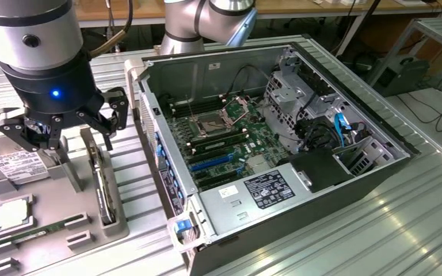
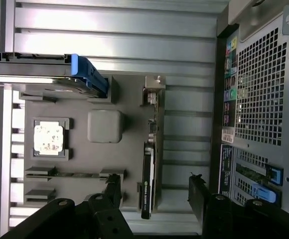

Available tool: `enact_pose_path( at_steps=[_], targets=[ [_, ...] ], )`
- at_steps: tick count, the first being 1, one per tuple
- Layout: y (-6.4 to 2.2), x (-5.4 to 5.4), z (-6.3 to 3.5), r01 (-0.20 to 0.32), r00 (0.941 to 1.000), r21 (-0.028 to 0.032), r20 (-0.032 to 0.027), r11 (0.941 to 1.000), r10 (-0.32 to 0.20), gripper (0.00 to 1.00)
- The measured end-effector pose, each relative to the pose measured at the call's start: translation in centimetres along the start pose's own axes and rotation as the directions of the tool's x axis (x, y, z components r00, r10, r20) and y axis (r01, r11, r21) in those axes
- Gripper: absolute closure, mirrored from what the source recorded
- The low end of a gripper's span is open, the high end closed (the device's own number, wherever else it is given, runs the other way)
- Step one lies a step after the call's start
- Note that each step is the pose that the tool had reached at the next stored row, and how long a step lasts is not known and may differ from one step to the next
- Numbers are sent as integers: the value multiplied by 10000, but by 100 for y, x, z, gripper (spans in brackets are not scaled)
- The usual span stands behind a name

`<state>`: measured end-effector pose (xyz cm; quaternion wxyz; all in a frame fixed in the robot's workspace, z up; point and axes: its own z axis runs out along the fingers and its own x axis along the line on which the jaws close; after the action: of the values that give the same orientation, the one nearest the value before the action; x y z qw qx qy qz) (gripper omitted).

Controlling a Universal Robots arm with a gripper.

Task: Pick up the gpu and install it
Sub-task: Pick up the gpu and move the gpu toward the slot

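Note:
The gpu point(image 1: 103, 192) stands on edge in a slot of the grey holder tray point(image 1: 117, 230), to the exterior view's left of the open computer case point(image 1: 205, 69). It is a thin black card with a metal bracket at one end. My gripper point(image 1: 69, 141) hangs above the tray, open and holding nothing. In the wrist view the gpu point(image 2: 148, 179) runs edge-on between the two black fingers point(image 2: 113, 191), well below them, and the gripper point(image 2: 154, 195) is centred over the card's end.
The tray also holds a silver hard drive point(image 1: 18, 164) in a blue caddy point(image 2: 87, 72), a processor chip point(image 1: 12, 214) and a green memory stick point(image 1: 33, 234). The case lies on its side with the motherboard point(image 1: 221, 152) exposed. Ribbed metal table point(image 1: 374, 230) surrounds everything.

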<state>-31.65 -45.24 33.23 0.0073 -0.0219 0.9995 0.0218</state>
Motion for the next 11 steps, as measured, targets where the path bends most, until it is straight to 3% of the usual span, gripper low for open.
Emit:
enact_pose_path(
  at_steps=[11],
  targets=[
    [-44, 5, 220, -88, 10000, 2, 3, 10000, 88, 34]
  ],
)
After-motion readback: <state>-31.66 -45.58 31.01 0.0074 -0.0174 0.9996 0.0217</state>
